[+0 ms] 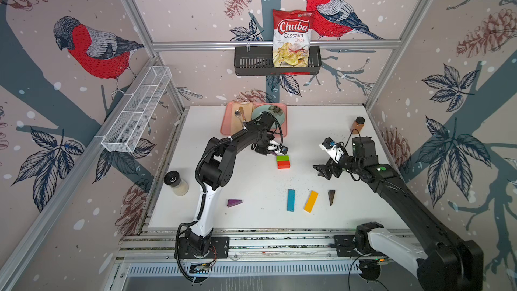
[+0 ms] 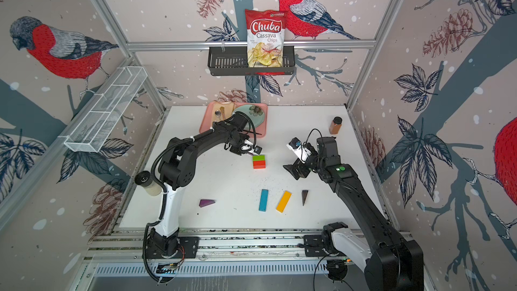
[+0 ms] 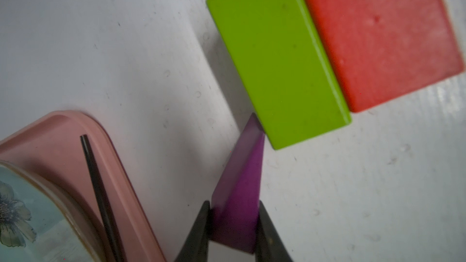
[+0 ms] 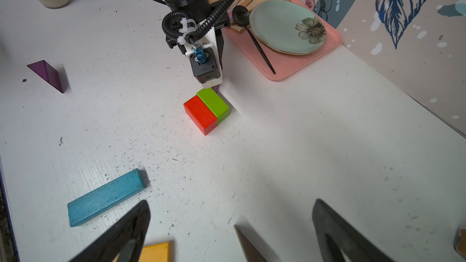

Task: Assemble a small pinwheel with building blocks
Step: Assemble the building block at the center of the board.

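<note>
I'm working over the white tabletop point(image 1: 251, 186). The pinwheel so far is only its hub, near the middle: a short green wooden brick point(image 3: 274, 59) and a short red wooden brick point(image 3: 378, 39) lying flush, long sides touching, green on the far side.

I judge the step in hand to be seating the first blade. My left gripper point(image 3: 234, 212) is pinching a purple wooden wedge point(image 3: 242, 180) by its broad end, the thin tip at a far corner of the hub. I can't tell whether it touches the green brick. Next I'd need to square the wedge's side against the hub before letting go, without nudging the bricks apart.

My right gripper point(image 4: 230, 205) hangs spread wide and empty off the hub's right side.

The loose pieces all lie on the near side of the hub, well apart from it:
- a long blue wooden bar point(image 1: 291, 200)
- a long yellow wooden bar point(image 1: 311, 201) beside it
- a dark brown wedge point(image 1: 331, 196) to their right
- a second purple wedge point(image 1: 234, 202) off to the left

I see no second brown wedge.
</note>
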Controlling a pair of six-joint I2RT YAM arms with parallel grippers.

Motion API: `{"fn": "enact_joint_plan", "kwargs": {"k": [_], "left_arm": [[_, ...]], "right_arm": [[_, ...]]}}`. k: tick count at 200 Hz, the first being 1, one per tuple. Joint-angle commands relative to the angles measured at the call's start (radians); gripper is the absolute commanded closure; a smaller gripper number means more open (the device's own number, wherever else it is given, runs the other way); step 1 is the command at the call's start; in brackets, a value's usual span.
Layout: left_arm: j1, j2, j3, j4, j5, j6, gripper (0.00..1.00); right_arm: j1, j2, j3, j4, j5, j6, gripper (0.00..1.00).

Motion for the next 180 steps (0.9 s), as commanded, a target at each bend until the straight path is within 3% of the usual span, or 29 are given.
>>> {"fn": "enact_joint_plan", "kwargs": {"k": [1, 59, 180], "left_arm": [[0.0, 0.005, -0.004, 0.014, 0.009, 0.0, 0.72], [0.003, 0.009, -0.004, 0.044, 0.0, -0.017, 0.51], [0.003, 0.027, 0.002, 0.088, -0.004, -0.043, 0.48]], "right_arm": [[0.001, 0.002, 0.008, -0.007, -0.019, -0.01, 0.0], [0.001, 0.012, 0.016, -0.008, -0.019, -0.012, 0.0], [0.001, 0.026, 0.025, -0.011, -0.021, -0.015, 0.01]]}}
